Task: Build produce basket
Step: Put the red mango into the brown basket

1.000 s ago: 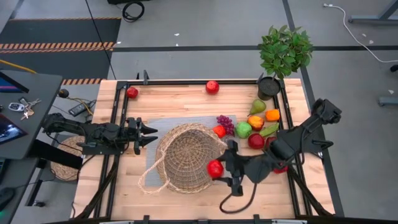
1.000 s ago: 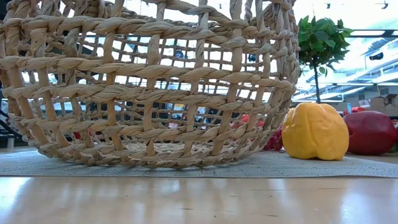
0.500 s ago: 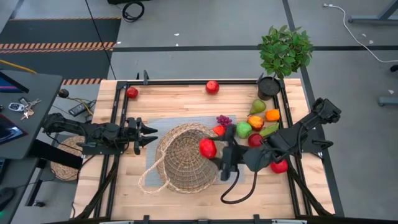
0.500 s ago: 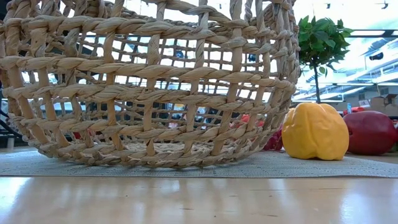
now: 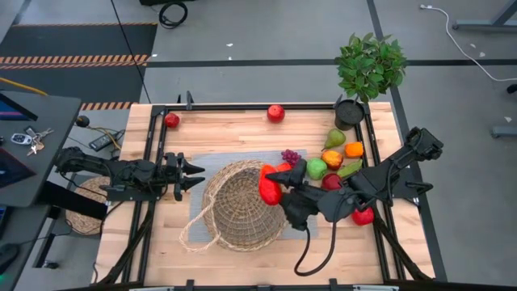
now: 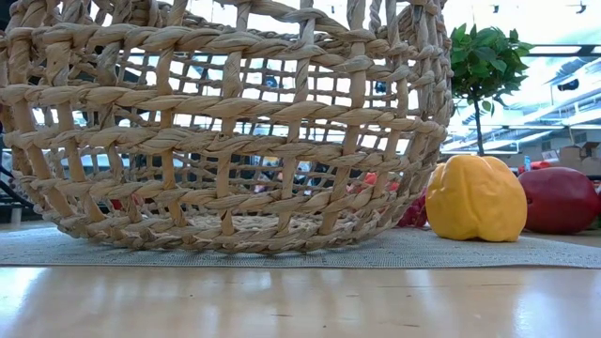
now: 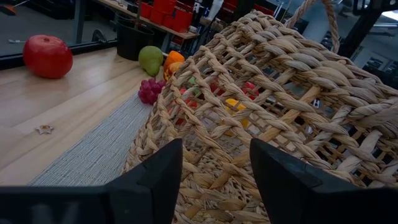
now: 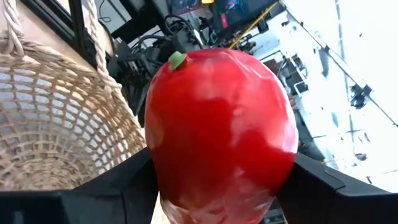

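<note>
The tan wicker basket (image 5: pixel 241 206) stands upright on a grey mat, and its woven wall fills the low view (image 6: pixel 225 131). My right gripper (image 5: pixel 275 188) hangs over the basket's right rim, shut on a red pepper (image 5: pixel 268 187). My left gripper (image 5: pixel 200 175) waits open and level just left of the basket, whose wall (image 7: pixel 280 99) shows close ahead of it. Other produce lies right of the basket: grapes (image 5: pixel 291 156), a green apple (image 5: pixel 316 168), a pear (image 5: pixel 334 139), an orange (image 5: pixel 354 149), red apples (image 5: pixel 332 183) and a yellow pepper (image 6: pixel 476 197). My right gripper pinches the red pepper (image 8: pixel 221 118) between its two fingers (image 8: pixel 118 183), one on each side of the fruit's body (image 8: pixel 158 155). It reaches in slanting from the table's right. The pepper is lifted clear above the basket's rim, its green stem end (image 8: pixel 178 60) pointing away from the gripper.
Two red apples lie near the far edge (image 5: pixel 276 113) (image 5: pixel 172 120) and one beside the right arm (image 5: pixel 363 216). A potted plant (image 5: pixel 370 69) stands at the far right corner. A black rail frame (image 5: pixel 153 162) borders the table. Bare wood lies near the basket's near side (image 5: pixel 161 259).
My right gripper has carried the red pepper from the near right part of the basket's rim toward the far edge and slightly left, turning as it went. It has stayed shut on the pepper. The basket and my left arm have kept still.
</note>
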